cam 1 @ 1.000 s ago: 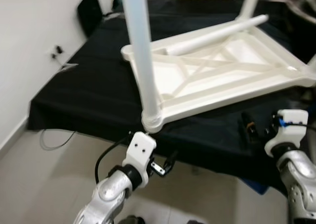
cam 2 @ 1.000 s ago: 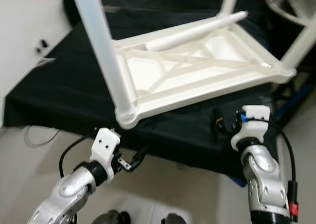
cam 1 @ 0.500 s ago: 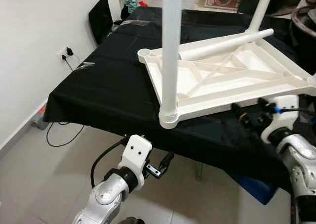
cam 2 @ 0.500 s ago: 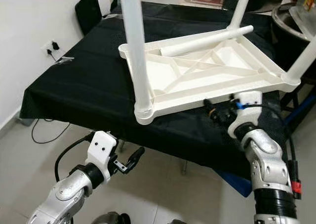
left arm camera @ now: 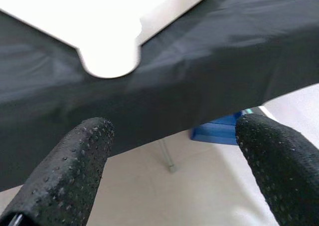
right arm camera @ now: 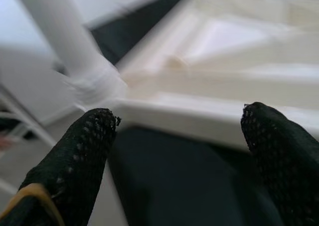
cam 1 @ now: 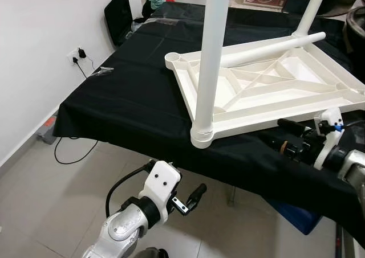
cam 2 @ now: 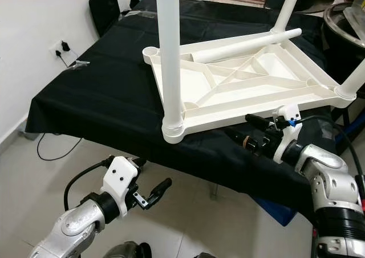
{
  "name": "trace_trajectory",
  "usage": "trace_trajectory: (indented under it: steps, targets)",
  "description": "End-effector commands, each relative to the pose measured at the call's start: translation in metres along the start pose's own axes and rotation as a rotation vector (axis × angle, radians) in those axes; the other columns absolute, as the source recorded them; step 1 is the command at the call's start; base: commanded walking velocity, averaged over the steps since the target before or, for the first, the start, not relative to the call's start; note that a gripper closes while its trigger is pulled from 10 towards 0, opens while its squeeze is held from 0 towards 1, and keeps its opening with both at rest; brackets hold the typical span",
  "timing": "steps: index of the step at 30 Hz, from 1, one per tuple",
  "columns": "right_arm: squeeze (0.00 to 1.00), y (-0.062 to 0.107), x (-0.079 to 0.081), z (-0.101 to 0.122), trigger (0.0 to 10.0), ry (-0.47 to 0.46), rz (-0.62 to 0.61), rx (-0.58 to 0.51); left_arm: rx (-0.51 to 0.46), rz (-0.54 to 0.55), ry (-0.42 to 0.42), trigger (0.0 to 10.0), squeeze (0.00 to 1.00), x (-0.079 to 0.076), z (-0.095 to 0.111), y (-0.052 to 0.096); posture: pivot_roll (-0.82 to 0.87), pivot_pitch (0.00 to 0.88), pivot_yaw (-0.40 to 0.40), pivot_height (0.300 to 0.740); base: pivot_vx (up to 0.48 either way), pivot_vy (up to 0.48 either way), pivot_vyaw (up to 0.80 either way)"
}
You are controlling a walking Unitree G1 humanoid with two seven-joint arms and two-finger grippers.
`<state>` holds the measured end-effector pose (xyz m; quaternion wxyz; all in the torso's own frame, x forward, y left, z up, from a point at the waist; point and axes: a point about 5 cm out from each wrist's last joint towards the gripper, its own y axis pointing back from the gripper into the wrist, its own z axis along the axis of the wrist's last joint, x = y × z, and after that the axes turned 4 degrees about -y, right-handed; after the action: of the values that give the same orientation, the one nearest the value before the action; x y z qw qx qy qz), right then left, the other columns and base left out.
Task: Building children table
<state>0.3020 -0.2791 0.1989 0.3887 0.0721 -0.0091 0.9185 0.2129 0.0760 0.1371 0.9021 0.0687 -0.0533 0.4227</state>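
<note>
A white plastic children's table (cam 1: 268, 84) lies upside down on a big table under a black cloth (cam 1: 131, 93). One leg (cam 1: 211, 64) stands in its near corner socket. Two more stand at the far (cam 1: 311, 13) and right (cam 2: 353, 81) corners. A loose leg (cam 1: 268, 47) lies across the underside. My right gripper (cam 2: 236, 126) is open, just in front of the white table's near rim, pointing toward the near corner socket (right arm camera: 94, 81). My left gripper (cam 1: 193, 196) is open, below the cloth's front edge, with the white corner (left arm camera: 107, 61) above it.
A white wall with a power socket (cam 1: 77, 56) runs along the left, and a cable lies on the tiled floor (cam 1: 45, 201). A blue box (cam 1: 291, 215) sits under the table. A black bag (cam 1: 120, 19) and other things stand at the far end.
The camera has lifted and shifted. My right gripper has turned from pointing upward to reaching left along the white table's near rim. The left gripper stays low under the cloth edge.
</note>
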Motion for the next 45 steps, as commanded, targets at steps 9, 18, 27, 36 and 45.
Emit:
trace_trajectory:
  steps: [9, 18, 27, 36, 45]
  targets:
    - [0.0, -0.013, 0.004, 0.023, 10.0, 0.023, 0.154, -0.055, 0.001, -0.03, 0.005, 10.0, 0.0, -0.006, 0.0, 0.007, 0.18, 0.23, -0.001, 0.74, 0.0, 0.0, 0.0]
    - [0.0, -0.04, 0.014, 0.036, 10.0, 0.022, 0.315, -0.084, -0.007, -0.025, 0.013, 10.0, 0.0, -0.007, 0.003, 0.012, 0.19, 0.247, 0.0, 0.74, 0.0, 0.0, 0.0]
    - [0.0, -0.085, 0.032, 0.051, 10.0, 0.033, 0.418, -0.141, -0.007, -0.02, 0.014, 10.0, 0.0, -0.008, 0.005, 0.014, 0.2, 0.26, -0.004, 0.74, 0.0, 0.0, 0.0]
    - [0.0, -0.093, 0.04, 0.06, 10.0, 0.033, 0.485, -0.182, -0.006, -0.021, 0.018, 10.0, 0.0, -0.009, 0.005, 0.014, 0.19, 0.258, -0.009, 0.74, 0.0, 0.0, 0.0]
    - [0.0, -0.095, 0.041, 0.063, 10.0, 0.031, 0.531, -0.19, -0.003, -0.022, 0.021, 10.0, 0.0, -0.011, 0.005, 0.015, 0.19, 0.249, -0.009, 0.74, 0.0, 0.0, 0.0]
